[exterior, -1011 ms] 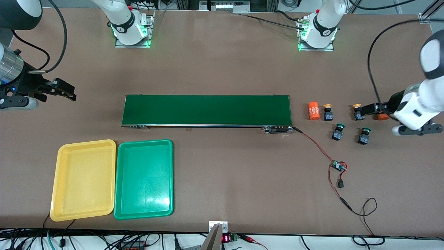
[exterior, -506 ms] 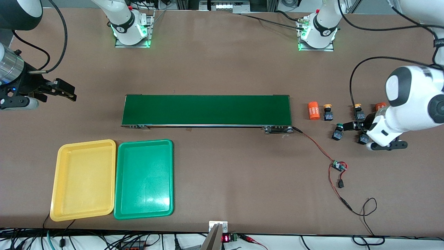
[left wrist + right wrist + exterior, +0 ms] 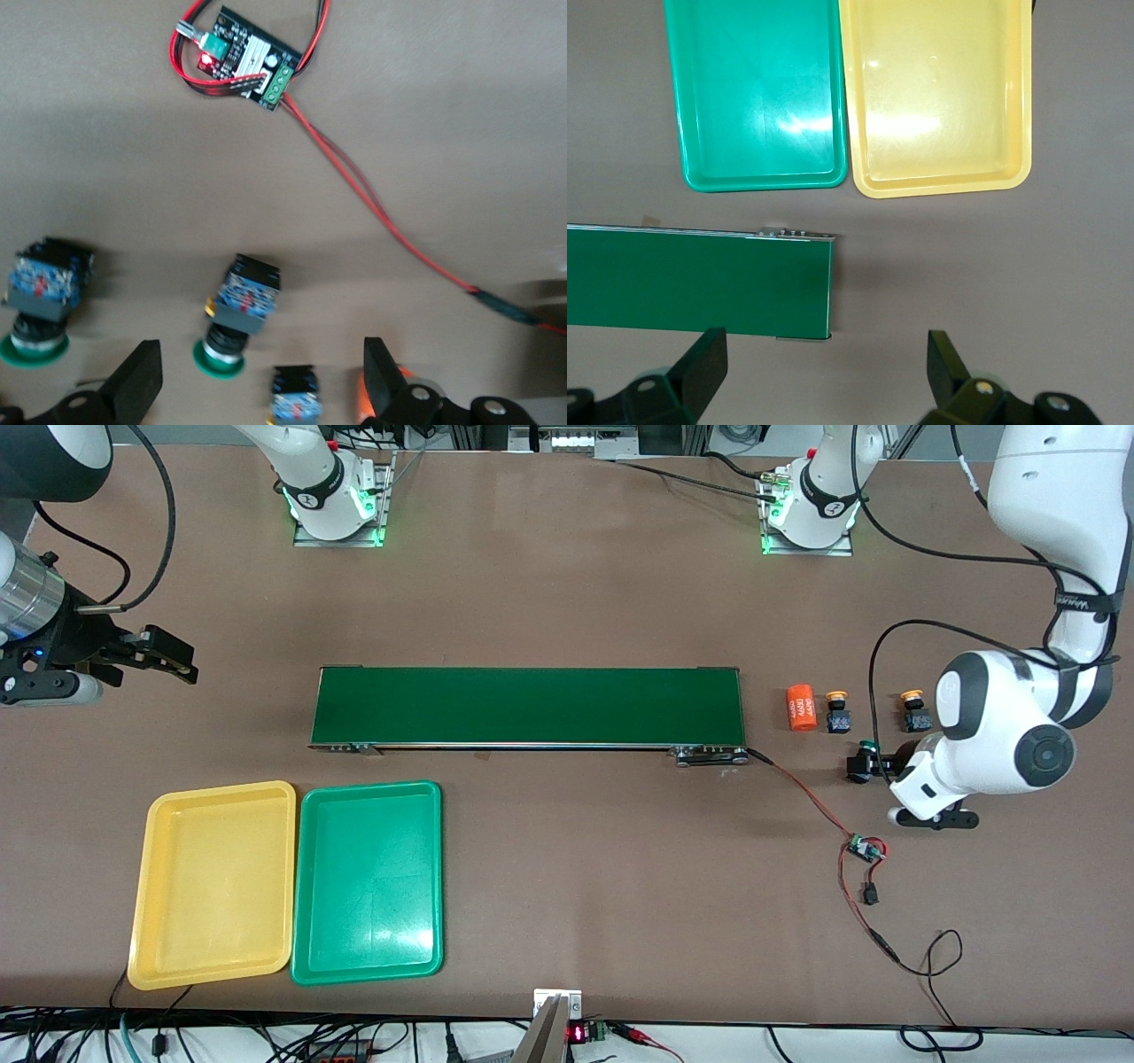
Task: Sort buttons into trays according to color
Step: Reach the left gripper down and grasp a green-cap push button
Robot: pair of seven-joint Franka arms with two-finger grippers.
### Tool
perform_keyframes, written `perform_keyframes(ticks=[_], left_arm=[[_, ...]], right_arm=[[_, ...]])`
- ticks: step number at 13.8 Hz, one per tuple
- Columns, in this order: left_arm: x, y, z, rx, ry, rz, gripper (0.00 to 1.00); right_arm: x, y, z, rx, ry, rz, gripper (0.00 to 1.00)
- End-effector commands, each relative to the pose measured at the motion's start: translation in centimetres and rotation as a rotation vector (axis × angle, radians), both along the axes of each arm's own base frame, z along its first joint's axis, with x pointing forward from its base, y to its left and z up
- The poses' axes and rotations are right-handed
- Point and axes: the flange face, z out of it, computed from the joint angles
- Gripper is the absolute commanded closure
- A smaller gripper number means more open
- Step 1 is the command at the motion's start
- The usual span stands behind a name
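The left gripper (image 3: 257,385), fingers spread, has swung over a green button (image 3: 861,763) beside the belt (image 3: 527,706) (both trays (image 3: 213,881) bare); right gripper (image 3: 159,655) waits, spread.

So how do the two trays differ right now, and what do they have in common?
Colour: the yellow tray against the green tray. Position: the yellow tray lies closer to the right arm's end of the table, while the green tray sits beside it, under the end of the conveyor belt as the front view shows it. Shared: same size, same rounded rectangular shape, both holding no buttons.
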Motion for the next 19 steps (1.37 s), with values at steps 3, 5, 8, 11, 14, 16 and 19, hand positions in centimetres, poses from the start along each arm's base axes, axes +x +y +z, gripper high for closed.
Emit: perform_keyframes(ticks=[3,5,8,11,14,16,19], left_arm=[[-1.3,1.5,-3.1,0.061,-0.02,-0.173,0.0],[-1.9,1.3,-4.3,0.056,-0.022,-0.177,0.0],[-2.7,1.0,-5.7,0.048,-0.011,-0.183,0.0],[-3.2,0.9,-6.6,0.043,0.006,-0.185,0.06],[-3.4,0.6,-7.5,0.037,0.02,-0.187,0.2],[-3.2,0.8,-7.4,0.037,0.0,-0.184,0.28],[-2.8,0.9,-7.1,0.038,-0.032,-0.181,0.56]], right_arm=[[0.2,0.4,0.4,0.002,-0.01,-0.002,0.0],[0.3,0.3,0.4,0.002,-0.01,-0.005,0.0],[0.5,-0.2,0.0,0.002,-0.009,-0.012,0.0],[0.5,0.1,0.0,0.002,-0.007,-0.009,0.0],[0.4,-0.2,0.2,0.0,-0.01,-0.011,0.0],[0.4,-0.7,0.3,0.0,-0.009,-0.014,0.0],[0.3,-1.0,0.4,0.001,-0.006,-0.011,0.0]])
